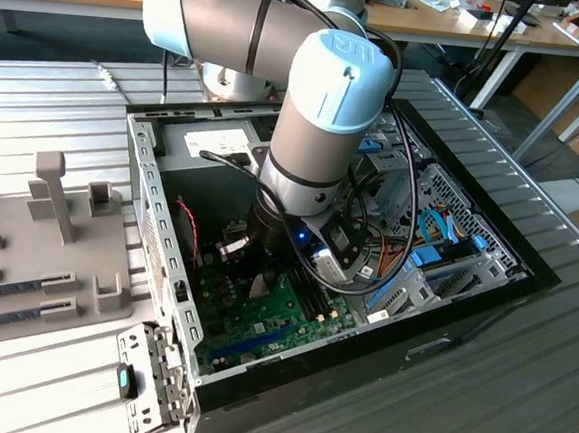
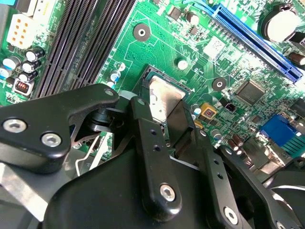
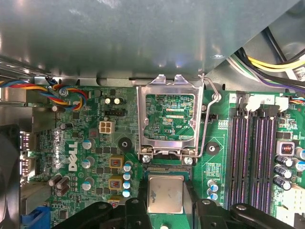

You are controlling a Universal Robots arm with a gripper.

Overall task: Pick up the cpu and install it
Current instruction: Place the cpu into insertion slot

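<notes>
While the black jaws clamp its edges, the square cpu [image 3: 165,194] shows smudged silvery metal.

We log: cpu [image 3: 165,195] between gripper [image 3: 165,190] fingers, over socket [image 3: 167,169] on motherboard [image 3: 90,143], inside case [image 1: 154,216]. Hinged frame [image 3: 167,119] just beside cpu; memory slots [image 3: 250,157] beside frame. Case on table [image 1: 516,395].

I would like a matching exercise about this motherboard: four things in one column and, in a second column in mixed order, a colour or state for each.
Things:
1. cpu
2. socket load plate
3. memory slots
4. long expansion slot

Descriptions:
A. blue
B. swung open
C. black, in parallel rows
D. silvery top, between the fingers of the claw

Pairs: 1-D; 2-B; 3-C; 4-A
</notes>
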